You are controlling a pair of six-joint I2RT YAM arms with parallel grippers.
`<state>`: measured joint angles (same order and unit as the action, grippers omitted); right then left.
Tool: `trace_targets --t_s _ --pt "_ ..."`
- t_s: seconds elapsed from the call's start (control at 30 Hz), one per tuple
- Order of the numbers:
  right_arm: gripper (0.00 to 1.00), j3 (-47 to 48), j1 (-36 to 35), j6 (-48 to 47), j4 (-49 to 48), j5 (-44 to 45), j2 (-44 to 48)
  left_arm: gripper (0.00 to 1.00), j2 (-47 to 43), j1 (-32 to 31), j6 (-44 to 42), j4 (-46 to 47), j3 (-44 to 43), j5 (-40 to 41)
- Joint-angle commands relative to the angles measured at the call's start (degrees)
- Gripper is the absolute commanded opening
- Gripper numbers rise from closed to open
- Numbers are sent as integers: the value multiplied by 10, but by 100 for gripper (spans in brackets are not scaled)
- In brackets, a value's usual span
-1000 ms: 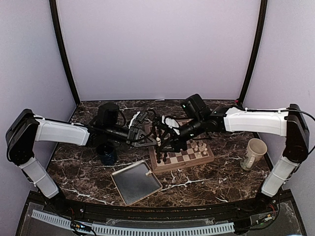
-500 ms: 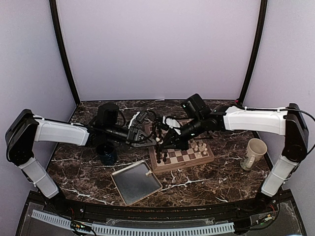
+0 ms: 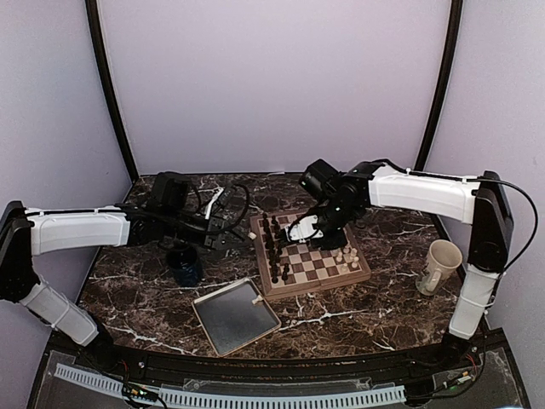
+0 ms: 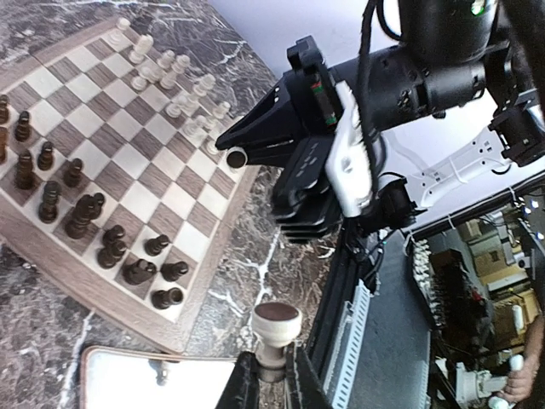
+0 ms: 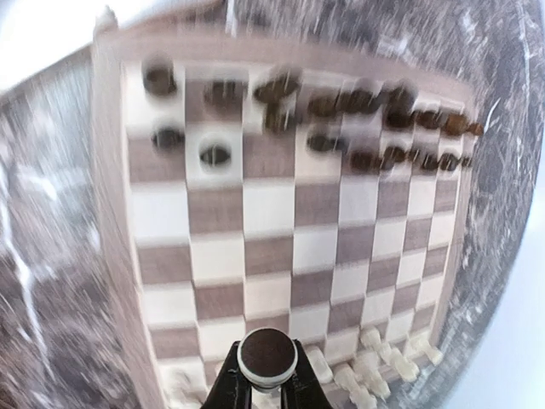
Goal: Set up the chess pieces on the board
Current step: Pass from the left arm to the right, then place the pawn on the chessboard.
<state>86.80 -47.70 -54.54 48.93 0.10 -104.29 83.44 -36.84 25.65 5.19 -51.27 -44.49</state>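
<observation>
Light/dark brown checks, tan border on board (image 3: pixel 311 258); cream-white chess pieces (image 3: pixel 345 256); dark white-veined marble table (image 3: pixel 358 317); grey tray (image 3: pixel 234 317).

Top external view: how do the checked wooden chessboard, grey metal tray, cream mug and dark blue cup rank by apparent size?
1. Checked wooden chessboard
2. Grey metal tray
3. Cream mug
4. Dark blue cup, nearly the mug's size, so the order of those two is uncertain.

The left arm (image 3: pixel 81 230) is stretching low toward the middle, the right arm (image 3: pixel 421 192) is bending down (wrist tipped steeply); left gripper (image 4: pixel 272 379) and right gripper (image 5: pixel 266 388) are each pinching a chess piece (image 4: pixel 275 328).
</observation>
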Motion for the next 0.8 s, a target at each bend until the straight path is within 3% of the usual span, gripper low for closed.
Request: trace_targets --t_s 0.0,0.27,0.57,0.7,0.77 --pt "10 -16 -18 -169 10 193 1 8 -45 7 -33 -46 18 48" --pt "10 -127 -67 -296 -140 318 23 9 -67 12 -46 -55 48 68" --pt "17 -313 -92 -448 -450 413 54 8 -60 12 -47 -50 55 68" --pt "26 -324 -102 -440 -485 405 81 9 -58 12 -47 -48 58 67" --pt "28 -288 -109 -397 -430 395 92 9 -56 12 -48 -49 59 67"
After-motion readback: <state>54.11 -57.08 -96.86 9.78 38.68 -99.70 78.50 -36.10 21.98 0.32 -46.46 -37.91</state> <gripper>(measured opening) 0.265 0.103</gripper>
